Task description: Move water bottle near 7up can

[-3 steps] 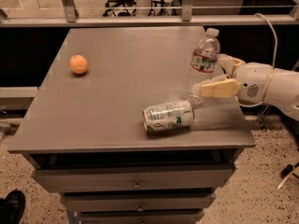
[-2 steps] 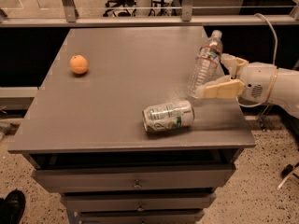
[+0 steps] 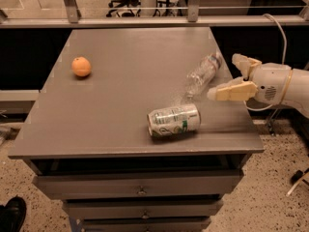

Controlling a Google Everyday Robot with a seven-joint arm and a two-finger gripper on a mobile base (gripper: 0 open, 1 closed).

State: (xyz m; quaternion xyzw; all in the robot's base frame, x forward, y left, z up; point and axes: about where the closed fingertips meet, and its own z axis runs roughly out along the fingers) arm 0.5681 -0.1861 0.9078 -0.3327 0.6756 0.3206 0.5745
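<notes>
The white arm (image 3: pixel 282 83) is seen reaching in from the right of the 7up can (image 3: pixel 174 121), held roughly level at the table's right edge, with a pale cable (image 3: pixel 279 29) looped up behind it. The gripper (image 3: pixel 223 76) is carried above and to the right of the can, its two beige fingers (image 3: pixel 236 91) spread wide apart and pointed left, with nothing clamped between them. The water bottle (image 3: pixel 203 75) is found just beyond the can, on the can's upper-right side and just left of the fingers, slanted with its cap end pointing away from the can; it lies flat on the grey table (image 3: pixel 120 105). The can is laid on its side near the front edge, and green markings are shown on its silver wall, though no word can be read. A thin label band is carried by the bottle, its writing unreadable. An orange fruit (image 3: pixel 81 66) is set well apart, far left of the can. Drawers (image 3: pixel 140 190) are fitted below the can's edge of the table
</notes>
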